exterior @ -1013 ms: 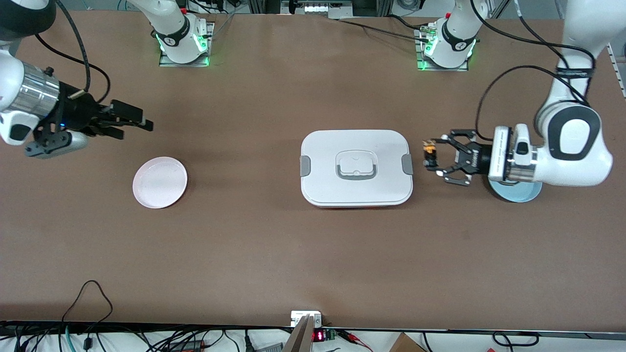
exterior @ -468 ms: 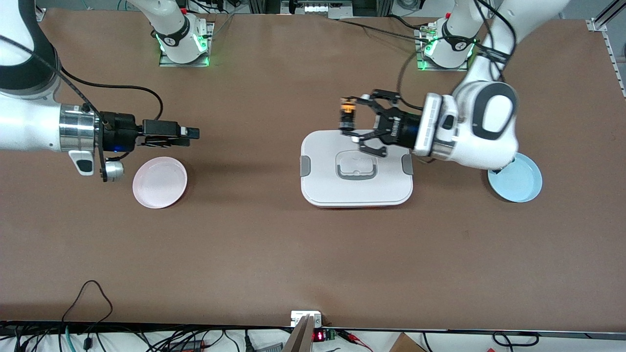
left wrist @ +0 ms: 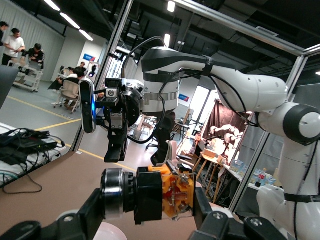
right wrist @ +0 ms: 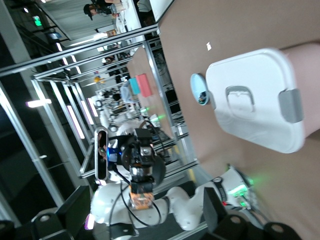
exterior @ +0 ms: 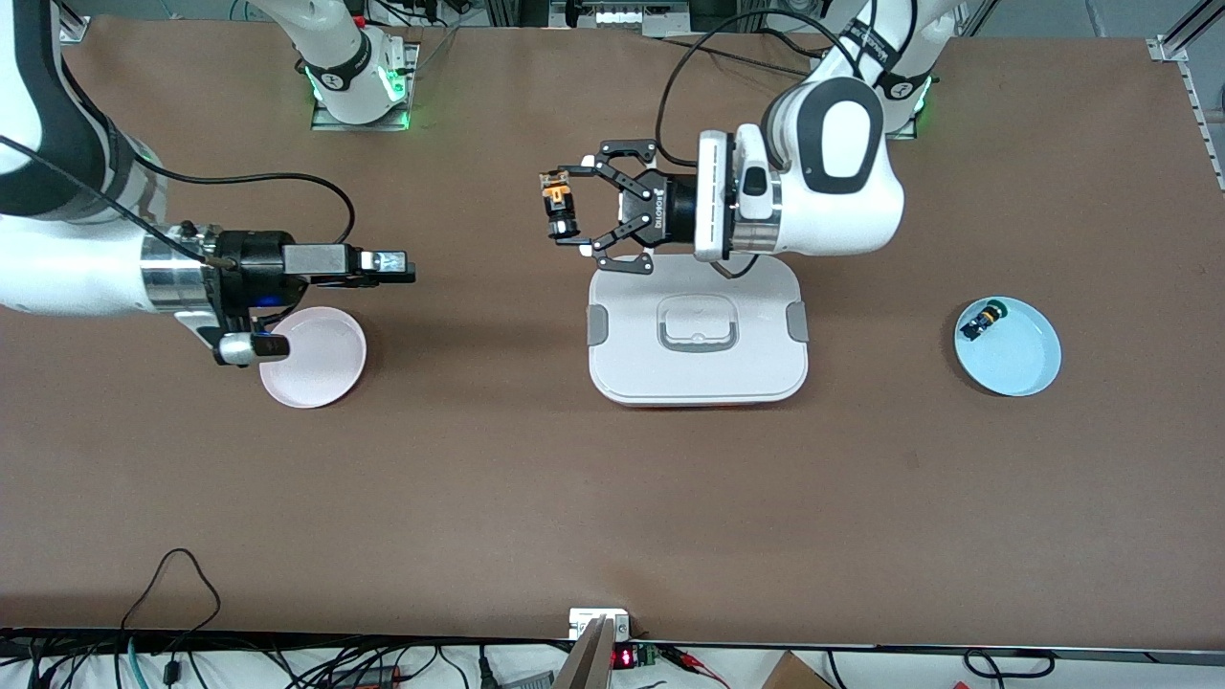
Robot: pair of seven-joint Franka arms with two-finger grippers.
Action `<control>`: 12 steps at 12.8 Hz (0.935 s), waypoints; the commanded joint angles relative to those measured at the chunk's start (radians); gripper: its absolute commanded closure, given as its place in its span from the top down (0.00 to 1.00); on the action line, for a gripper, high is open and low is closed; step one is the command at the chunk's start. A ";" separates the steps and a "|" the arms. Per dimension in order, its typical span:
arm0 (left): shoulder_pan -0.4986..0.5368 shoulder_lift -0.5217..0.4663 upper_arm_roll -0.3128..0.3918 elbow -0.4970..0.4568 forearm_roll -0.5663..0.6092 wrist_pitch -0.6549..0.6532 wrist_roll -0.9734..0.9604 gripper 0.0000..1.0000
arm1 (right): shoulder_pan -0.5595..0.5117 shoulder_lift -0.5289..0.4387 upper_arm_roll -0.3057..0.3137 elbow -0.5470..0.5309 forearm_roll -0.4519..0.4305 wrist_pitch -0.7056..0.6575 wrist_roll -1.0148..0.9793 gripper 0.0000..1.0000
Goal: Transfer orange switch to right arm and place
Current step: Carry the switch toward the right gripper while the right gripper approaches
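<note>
The orange switch [exterior: 558, 208], a tiny black-bodied push-button with an orange middle and brass terminals, hangs in the air clamped in the left gripper [exterior: 565, 209], facing the right arm [exterior: 115, 263] over the table

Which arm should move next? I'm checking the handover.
Probably the right: its right gripper is open and empty, facing the orange switch that the left gripper holds up above the table.

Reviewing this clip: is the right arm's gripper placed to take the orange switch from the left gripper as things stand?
Probably yes. The left gripper holds the orange switch up in the air above the table, and the right gripper, open over the table, points toward it. Only bare air lies between them; the white lidded box sits lower.
</note>
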 commanded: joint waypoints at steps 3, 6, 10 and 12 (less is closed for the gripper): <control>-0.100 0.027 -0.003 0.082 -0.020 0.180 -0.038 0.00 | 0.049 0.001 0.000 -0.043 0.063 -0.010 0.165 1.00; -0.126 0.037 -0.003 0.105 -0.014 0.205 -0.094 0.00 | 0.092 -0.004 0.001 -0.043 0.064 -0.028 0.185 1.00; -0.131 0.043 -0.003 0.106 -0.012 0.205 -0.094 0.00 | 0.086 -0.010 0.001 -0.065 0.064 -0.127 0.186 1.00; -0.129 0.042 -0.003 0.105 -0.010 0.205 -0.090 0.00 | 0.082 -0.022 -0.002 -0.074 0.064 -0.160 0.197 1.00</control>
